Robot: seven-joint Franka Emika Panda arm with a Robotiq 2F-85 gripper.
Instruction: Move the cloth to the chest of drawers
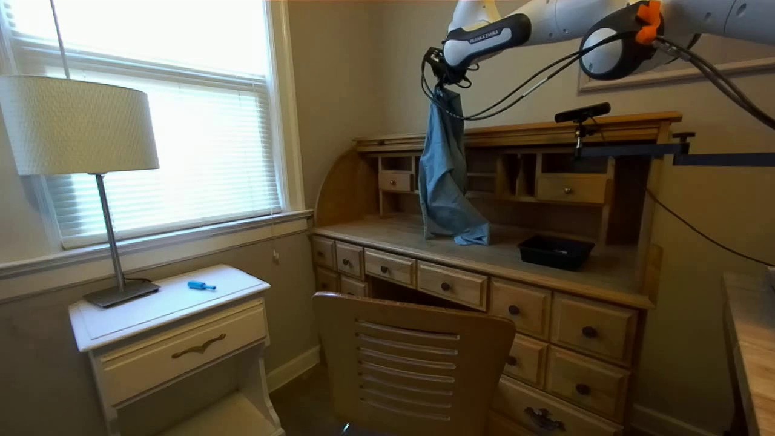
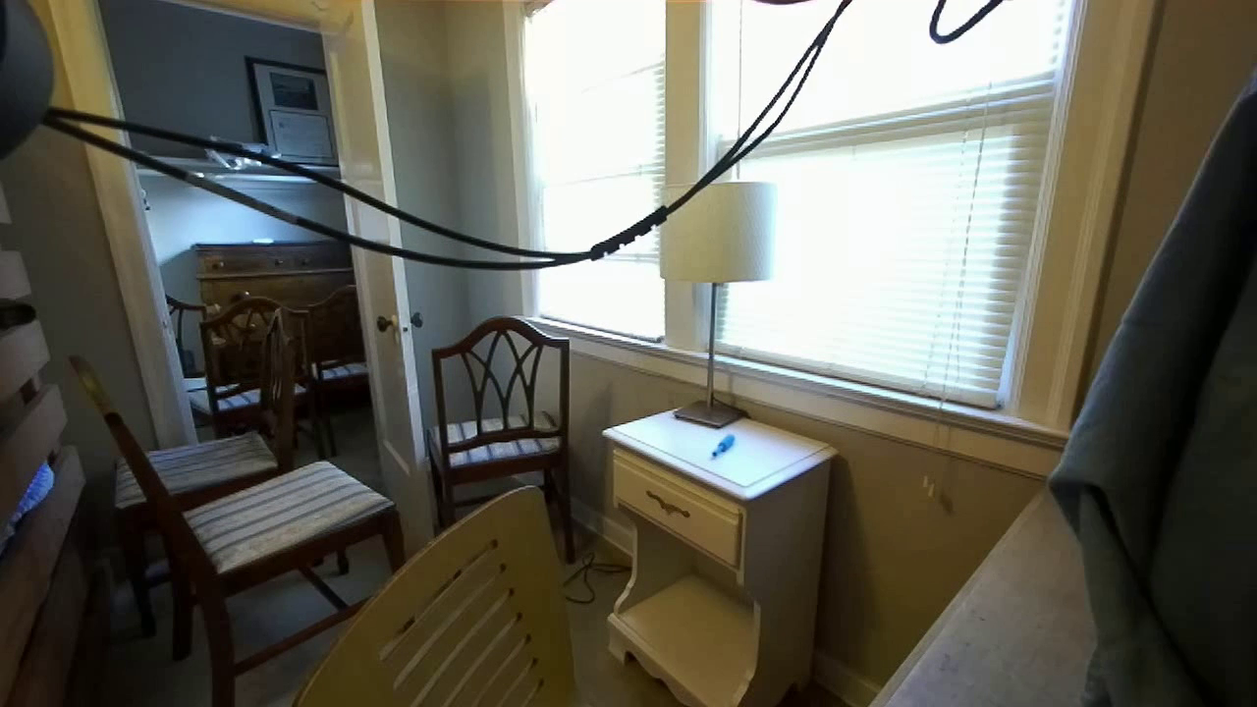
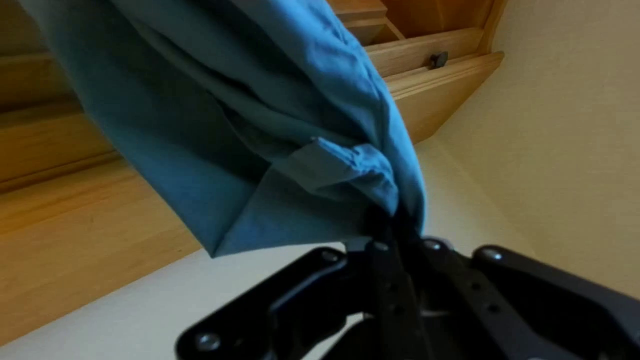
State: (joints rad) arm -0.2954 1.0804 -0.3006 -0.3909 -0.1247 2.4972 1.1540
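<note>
A corner of a room, lit by a window (image 1: 169, 151), contained a large wooden roll-top desk (image 1: 496, 272), the destination in this task; a slatted chair (image 1: 412, 363) stood before it, and a white nightstand (image 1: 187, 327) bearing a lamp (image 1: 82, 130) stood by the window. The cloth (image 1: 447, 172) hung from the hand (image 3: 395, 230) over the desk's tabletop (image 1: 387, 229), its lower end apparently reaching the wood, though contact could not be confirmed. The hand was closed on a bunched part of the cloth's upper end. The principal risk lay in release: let go from this height, so limp a length would probably slump unpredictably, and any forward lean could carry it over the front edge toward the chair. A sideways sweep might drag the loose end into the nearby black tray (image 1: 548, 257), where the rim could catch it. Slack cables (image 2: 628, 236), visible in both exterior views, could also snag the folds if the hand were lowered. The cloth itself was blue, matte and wrinkled, gathered narrow at the grip and widening below into long creases, with its bottom corner splayed toward the tray; in the wrist view, a small fold turned back on itself near the grip, and a pointed corner jutted free beside it.
</note>
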